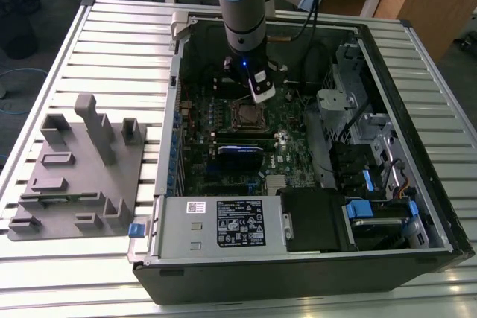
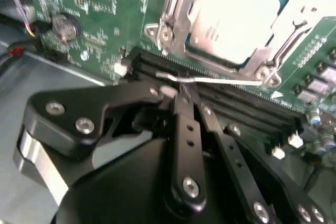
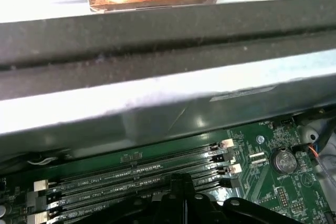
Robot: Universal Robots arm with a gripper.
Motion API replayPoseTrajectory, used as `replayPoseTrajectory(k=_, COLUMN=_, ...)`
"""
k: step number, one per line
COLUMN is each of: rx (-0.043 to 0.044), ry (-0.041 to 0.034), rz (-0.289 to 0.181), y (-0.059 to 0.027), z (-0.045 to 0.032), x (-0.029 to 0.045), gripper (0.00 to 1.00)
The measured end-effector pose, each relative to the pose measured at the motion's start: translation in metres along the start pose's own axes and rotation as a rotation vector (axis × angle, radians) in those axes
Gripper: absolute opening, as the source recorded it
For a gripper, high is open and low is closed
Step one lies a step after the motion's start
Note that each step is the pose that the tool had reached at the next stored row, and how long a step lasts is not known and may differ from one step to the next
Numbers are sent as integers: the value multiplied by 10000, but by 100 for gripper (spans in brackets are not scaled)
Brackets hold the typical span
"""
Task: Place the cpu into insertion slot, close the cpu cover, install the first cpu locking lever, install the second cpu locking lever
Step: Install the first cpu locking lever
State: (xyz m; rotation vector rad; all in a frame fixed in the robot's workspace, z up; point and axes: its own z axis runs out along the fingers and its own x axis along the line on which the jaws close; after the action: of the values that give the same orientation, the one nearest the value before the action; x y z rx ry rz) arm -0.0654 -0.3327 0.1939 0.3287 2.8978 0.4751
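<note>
Gripper (image 2: pixel 181 85) held beside the cpu (image 2: pixel 236 17).
Fingers (image 2: pixel 184 114) are pressed together; the cpu is seated under the cpu cover (image 2: pixel 176 11).

No print can be made out well enough to read. In the exterior view a white and black rectangular label (image 1: pixel 240 223) lies on the grey metal power supply box (image 1: pixel 179 237), with a small white sticker (image 1: pixel 196 208) beside it (both only rows of tiny marks). In the first wrist view, pale lettering runs along the long black memory slots (image 3: pixel 131 174) on the green circuit board (image 3: pixel 262 182), too blurred to tell.
</note>
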Motion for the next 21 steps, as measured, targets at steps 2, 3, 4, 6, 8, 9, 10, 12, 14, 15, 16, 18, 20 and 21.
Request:
replayPoseTrajectory(k=2, rx=5, ry=1, rz=2, y=1, z=-1, x=-1, gripper=11)
replayPoseTrajectory(k=3, rx=5, ry=1, rz=2, y=1, z=-1, x=-2, gripper=11)
replayPoseTrajectory(k=4, rx=4, ry=1, rz=2, y=1, z=0, x=-2, gripper=11)
replayPoseTrajectory(k=6, rx=4, ry=0, rz=1, y=1, z=0, x=-2, gripper=11)
replayPoseTrajectory(k=8, rx=7, ry=2, rz=2, y=7, z=-15, x=-5, gripper=11)
replayPoseTrajectory(k=9, rx=6, ry=1, rz=2, y=14, z=-33, x=-8, gripper=11)
replayPoseTrajectory(k=10, rx=4, ry=1, rz=2, y=21, z=-54, x=-11, gripper=11)
replayPoseTrajectory(k=12, rx=5, ry=0, rz=2, y=38, z=-100, x=-18, gripper=11)
replayPoseTrajectory(k=14, rx=5, ry=1, rz=1, y=54, z=-147, x=-26, gripper=11)
replayPoseTrajectory(k=15, rx=4, ry=1, rz=2, y=62, z=-168, x=-29, gripper=11)
replayPoseTrajectory(k=16, rx=5, ry=1, rz=1, y=69, z=-189, x=-32, gripper=11)
replayPoseTrajectory(k=18, rx=5, ry=1, rz=2, y=81, z=-222, x=-37, gripper=11)
replayPoseTrajectory(k=20, rx=4, ry=1, rz=1, y=91, z=-250, x=-42, gripper=11)
replayPoseTrajectory(k=21, rx=5, ry=1, rz=1, y=97, z=-267, x=-45, gripper=11)
